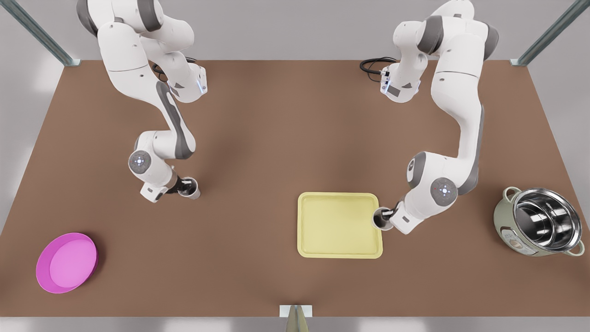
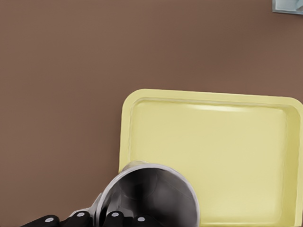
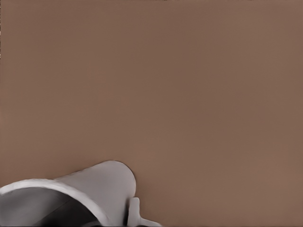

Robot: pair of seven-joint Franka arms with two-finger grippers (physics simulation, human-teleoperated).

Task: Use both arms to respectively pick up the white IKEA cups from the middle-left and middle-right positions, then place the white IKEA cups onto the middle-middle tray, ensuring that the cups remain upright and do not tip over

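Left jaws (image 1: 386,216) clamp cup (image 1: 380,218) at tray (image 1: 339,251) edge; no readable markings.

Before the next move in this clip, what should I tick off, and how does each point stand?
1. Is the left gripper closed on the left cup? Ok.
2. Is the left cup over the tray? Not ok, it is only at the rim.
3. Does the tray have room for both cups? Ok.
4. Is the right gripper at the right cup? Ok. Whether the grip is firm: cannot tell.
5. Is the right cup near the tray? Not ok, it is far off towards the front view's left.
6. Are the cups upright? Cannot tell.
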